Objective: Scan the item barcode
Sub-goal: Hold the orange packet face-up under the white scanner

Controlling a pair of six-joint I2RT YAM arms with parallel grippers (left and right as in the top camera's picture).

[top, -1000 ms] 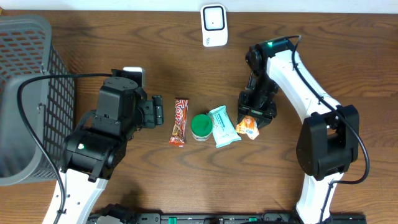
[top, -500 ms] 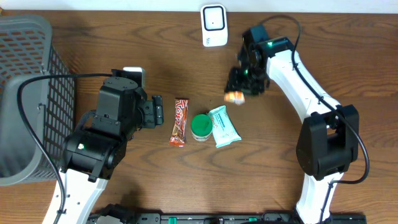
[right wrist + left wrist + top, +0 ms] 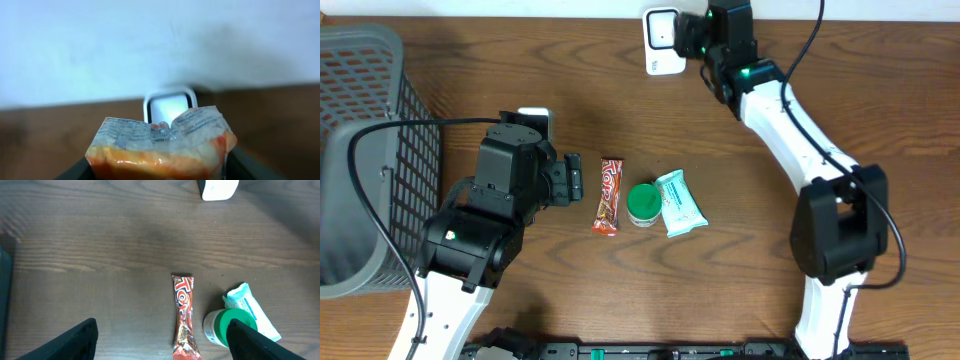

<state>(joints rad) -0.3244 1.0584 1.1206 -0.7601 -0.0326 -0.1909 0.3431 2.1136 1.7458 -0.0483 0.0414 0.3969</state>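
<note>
My right gripper (image 3: 692,38) is at the back of the table, right beside the white scanner (image 3: 663,40). In the right wrist view it (image 3: 160,167) is shut on an orange snack packet (image 3: 160,145) with a clear printed top edge. The packet is held up in front of the scanner (image 3: 170,107), whose window shows just above it. In the overhead view the arm hides the packet. My left gripper (image 3: 575,180) hangs open at the left of the table with nothing between its fingers (image 3: 75,340).
A red candy bar (image 3: 609,196), a green-lidded tub (image 3: 642,203) and a teal packet (image 3: 680,203) lie side by side mid-table. A grey mesh basket (image 3: 360,150) stands at the left edge. A small white object (image 3: 535,118) sits behind the left arm.
My right gripper lifted the orange packet off the table beside the teal packet and carried it back and left to the scanner. The left arm has not moved.
</note>
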